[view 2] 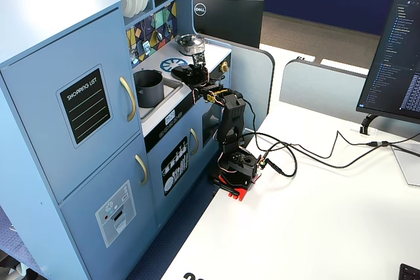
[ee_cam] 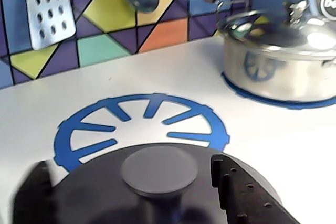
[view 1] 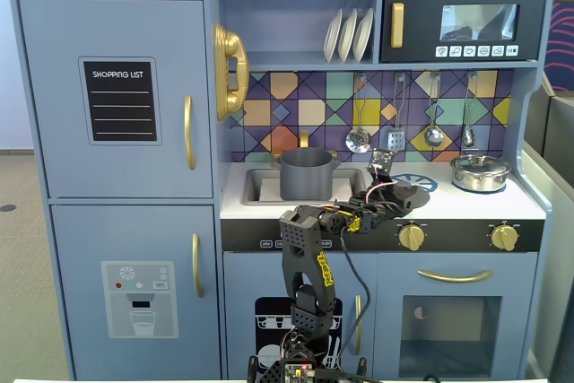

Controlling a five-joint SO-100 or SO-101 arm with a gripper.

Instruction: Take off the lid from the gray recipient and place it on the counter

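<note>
Black end effector fingers sit on either side of the small center knob of the round matte dark gray lid, low in the middle of the wrist view; one dark finger stands just right of the knob and a blurred one shows at the lower left, so the end effector appears open around the lid's knob. Beyond the lid in that view lies the blue printed burner ring on the pale white-gray tabletop, and the shiny silver pot with its glass-and-steel lid stands at the upper right on a second blue ring.

In a fixed view, the end effector and lid are at centre right of the frame, over the front part of the tabletop, right of the sink. The matte dark gray cylindrical pot stands uncovered in the recessed sink, left of centre. The silver pot is further right, well apart from the lid.

In a fixed view from the side, the arm reaches up from the white desk to the tabletop, with the gray pot open in the sink, in the upper-left part of the frame.
</note>
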